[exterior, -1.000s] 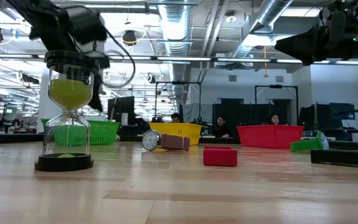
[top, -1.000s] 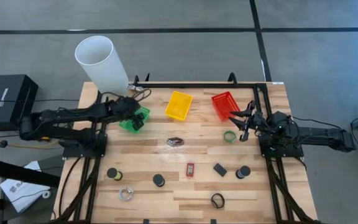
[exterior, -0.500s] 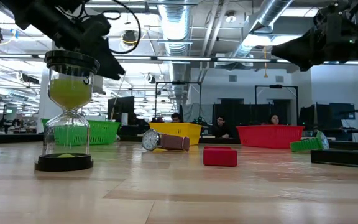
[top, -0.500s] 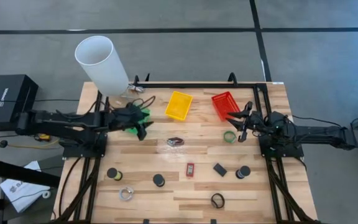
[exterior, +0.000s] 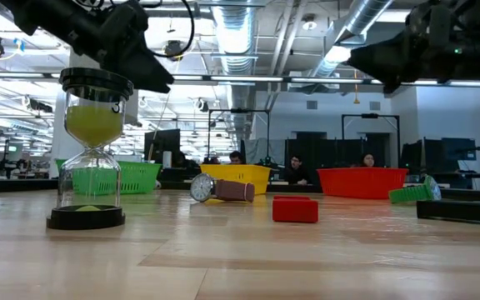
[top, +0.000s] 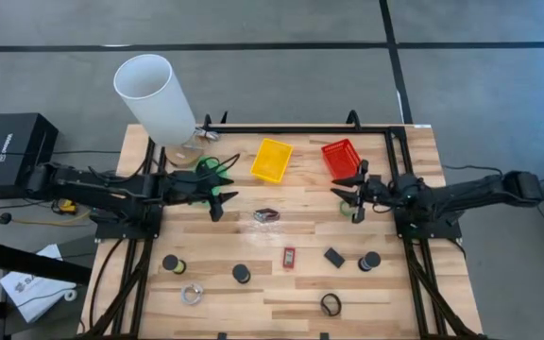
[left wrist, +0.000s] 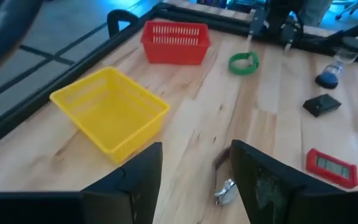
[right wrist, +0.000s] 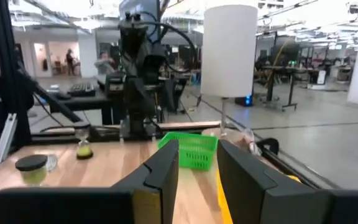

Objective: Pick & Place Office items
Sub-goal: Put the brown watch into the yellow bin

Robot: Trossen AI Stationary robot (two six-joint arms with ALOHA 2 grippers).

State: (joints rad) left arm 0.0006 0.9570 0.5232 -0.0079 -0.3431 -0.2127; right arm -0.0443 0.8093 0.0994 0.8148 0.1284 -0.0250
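Office items lie scattered over the wooden table: a wristwatch (top: 266, 215) (left wrist: 225, 190), a red rectangle (top: 289, 256) (left wrist: 331, 167), a black clip (top: 334, 256), hourglasses, a clear ring (top: 192, 295), a black ring (top: 331, 304) and a green ring (top: 347, 208) (left wrist: 244, 63). My left gripper (top: 223, 200) (left wrist: 194, 155) hangs open above the table between the green basket (top: 206, 170) and the watch. My right gripper (top: 355, 194) (right wrist: 197, 155) hovers open over the green ring. Neither holds anything.
A yellow basket (top: 272, 159) and a red basket (top: 342, 158) stand along the far side. A big white cylinder (top: 154, 94) leans at the far left corner. In the low view an hourglass (exterior: 94, 150) stands close by. A black metal frame (top: 300, 127) rims the far edge.
My left gripper has drawn away from the green basket, moving toward the table's right and near side, closer to the watch. My right arm has stretched toward the table's left, bringing its gripper over the green ring. No item has moved.
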